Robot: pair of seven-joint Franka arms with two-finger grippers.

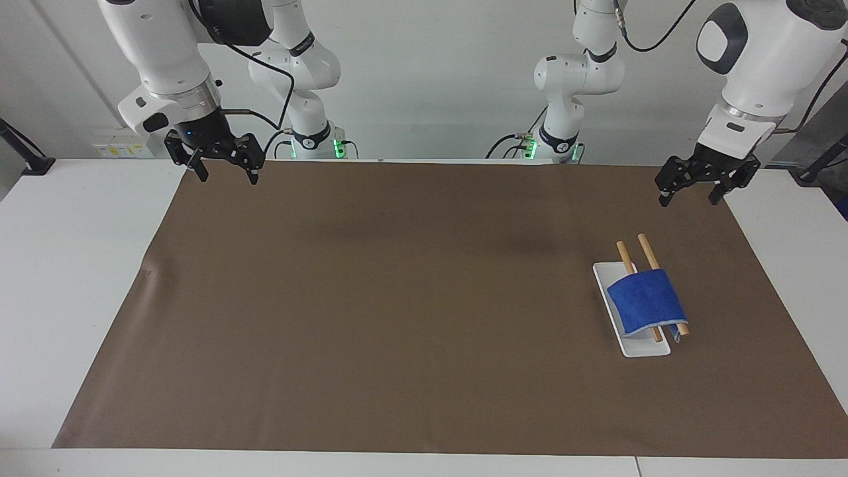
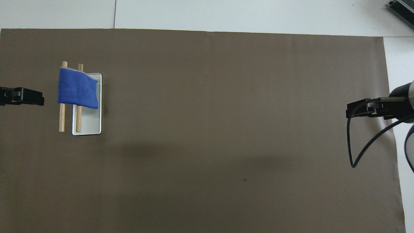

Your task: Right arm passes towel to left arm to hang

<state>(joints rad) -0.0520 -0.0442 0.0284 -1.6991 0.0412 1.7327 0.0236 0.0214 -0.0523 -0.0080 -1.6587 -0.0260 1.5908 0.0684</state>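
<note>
The royal-blue towel hangs draped over two wooden rods, one lying along a white tray and the other beside it, toward the left arm's end of the table. My left gripper is open and holds nothing. It hangs in the air over the mat's edge, beside the towel and apart from it. At the right arm's end, my right gripper hangs open and holds nothing, over the mat near its edge. That arm waits.
A brown mat covers most of the white table. A black cable loops down from the right wrist. A grey device sits at the table's farthest corner on the right arm's end.
</note>
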